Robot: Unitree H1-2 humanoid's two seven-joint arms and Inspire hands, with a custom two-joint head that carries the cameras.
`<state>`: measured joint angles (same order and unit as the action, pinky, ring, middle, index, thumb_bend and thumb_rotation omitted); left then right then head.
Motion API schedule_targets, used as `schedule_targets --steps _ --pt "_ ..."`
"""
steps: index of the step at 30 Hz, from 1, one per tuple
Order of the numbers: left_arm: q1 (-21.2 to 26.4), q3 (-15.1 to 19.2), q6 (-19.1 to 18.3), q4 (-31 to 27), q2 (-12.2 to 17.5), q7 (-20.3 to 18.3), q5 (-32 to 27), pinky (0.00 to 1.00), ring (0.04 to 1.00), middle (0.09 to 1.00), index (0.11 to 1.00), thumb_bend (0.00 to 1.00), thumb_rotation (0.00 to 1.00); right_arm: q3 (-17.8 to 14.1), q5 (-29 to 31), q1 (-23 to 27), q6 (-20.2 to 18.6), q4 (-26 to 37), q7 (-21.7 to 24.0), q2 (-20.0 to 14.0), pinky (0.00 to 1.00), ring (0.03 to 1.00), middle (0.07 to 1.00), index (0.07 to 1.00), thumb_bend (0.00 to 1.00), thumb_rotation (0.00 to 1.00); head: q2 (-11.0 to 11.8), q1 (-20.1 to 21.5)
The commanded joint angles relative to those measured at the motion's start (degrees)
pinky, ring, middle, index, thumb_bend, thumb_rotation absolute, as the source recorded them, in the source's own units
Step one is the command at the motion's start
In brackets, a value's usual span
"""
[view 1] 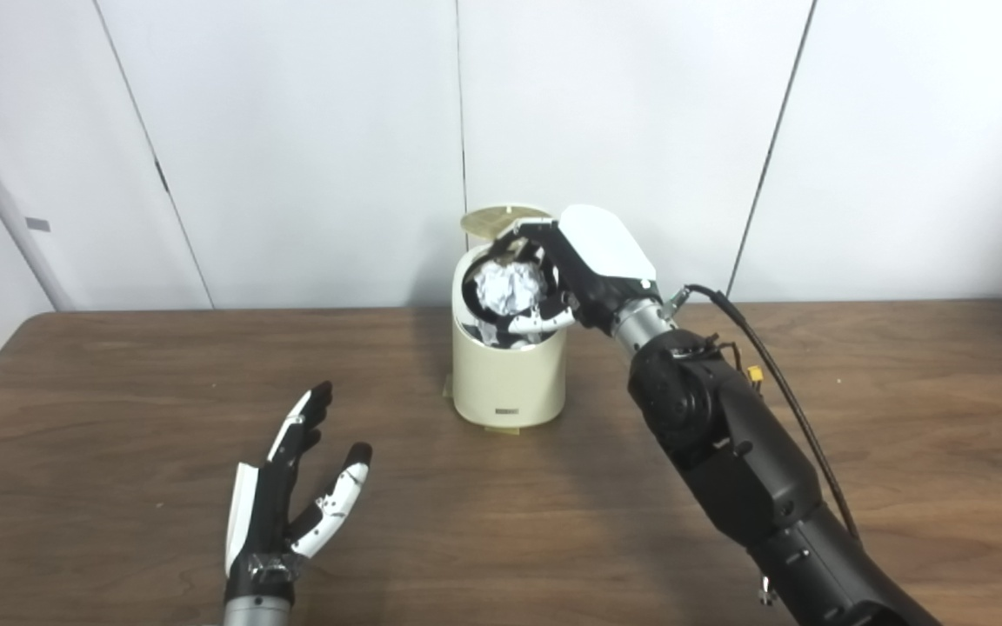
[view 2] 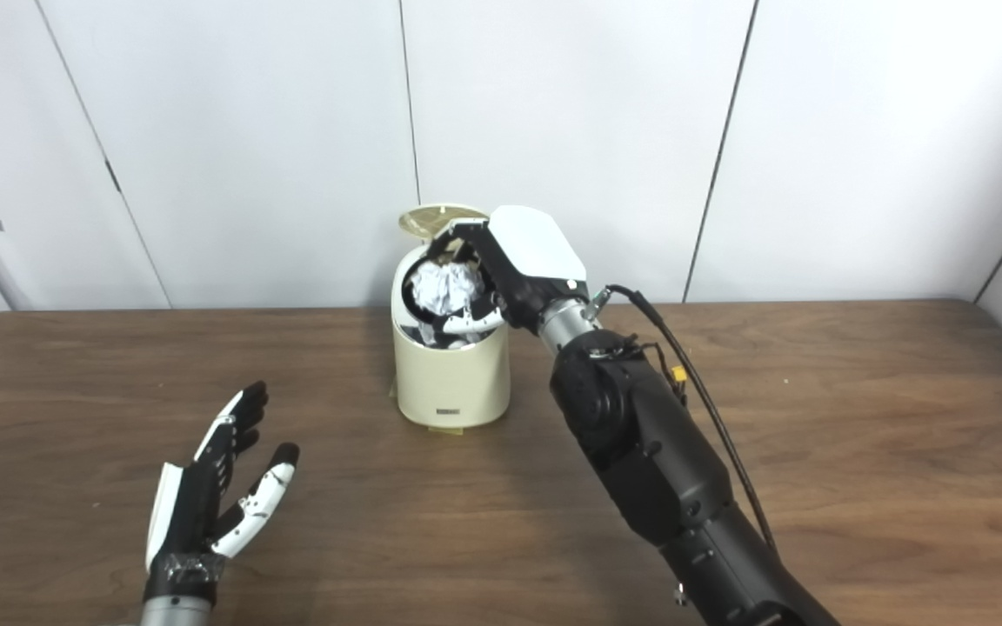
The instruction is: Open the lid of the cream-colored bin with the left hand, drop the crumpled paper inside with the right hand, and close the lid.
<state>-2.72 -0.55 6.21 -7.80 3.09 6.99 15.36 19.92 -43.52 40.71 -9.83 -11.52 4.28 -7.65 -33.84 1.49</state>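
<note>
We see a wooden tabletop (view 1: pixel 858 435) taking up most of the view, white wall panels behind. Our right arm reaches across it from the lower right up to the cream-colored bin (view 1: pixel 510 382), which stands upright near the middle-back of the tabletop. Bin lid (view 1: pixel 501 219) is already up, tilted back behind the opening, so the open-lid step looks done. Right hand (view 1: pixel 566 278) sits at the bin mouth, fingers curled around the crumpled paper (view 1: pixel 511 289); the white ball is right in the opening, at or just inside the rim. We judge it is in the hand's grip and not yet dropped, though the contact is partly hidden by the fingers. Left hand (view 1: pixel 292 487) is well apart from the bin, low over the near-left tabletop, palm facing right, fingers spread, holding nothing, not touching the lid.

Progress, our call: step one finished, step two midway. Left to do: release the paper so it falls inside, pull the right hand clear, close the lid.
</note>
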Motion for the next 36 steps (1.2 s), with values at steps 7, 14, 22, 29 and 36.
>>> schedule_targets --steps 7,14,22,29,36 --pt "-0.44 -0.58 2.50 0.84 -1.24 0.78 -0.82 0.90 0.915 0.908 0.948 0.52 0.46 0.98 -0.85 1.90 -0.76 0.36 1.10 -0.69 0.52 0.672 0.771 0.727 0.90 0.18 -0.07 0.16" --pt "-0.29 -0.51 2.25 1.01 -1.27 0.92 -0.77 0.90 0.912 0.908 0.944 0.52 0.45 1.03 -0.65 1.90 -0.04 0.31 0.30 -0.90 0.48 0.628 0.733 0.708 0.89 0.15 0.06 0.39" --pt "-0.11 -0.60 2.19 1.28 -1.22 0.89 -0.63 0.91 0.923 0.912 0.950 0.52 0.46 0.58 -0.28 1.95 0.92 -0.11 -0.99 -1.00 0.51 0.649 0.742 0.698 0.88 0.14 0.11 0.45" --pt "-0.05 -0.60 2.70 1.49 -1.26 1.05 -0.64 0.91 0.919 0.911 0.947 0.52 0.44 0.42 -0.49 1.66 1.99 0.01 -2.66 -1.05 0.53 0.638 0.715 0.677 0.86 0.09 0.19 0.61" --pt "-0.02 -0.74 2.53 1.62 -1.12 0.86 -0.49 0.91 0.922 0.916 0.957 0.51 0.45 -2.25 0.80 0.57 9.77 -1.00 -15.09 0.41 0.31 0.391 0.516 0.489 0.50 0.00 0.28 0.62"
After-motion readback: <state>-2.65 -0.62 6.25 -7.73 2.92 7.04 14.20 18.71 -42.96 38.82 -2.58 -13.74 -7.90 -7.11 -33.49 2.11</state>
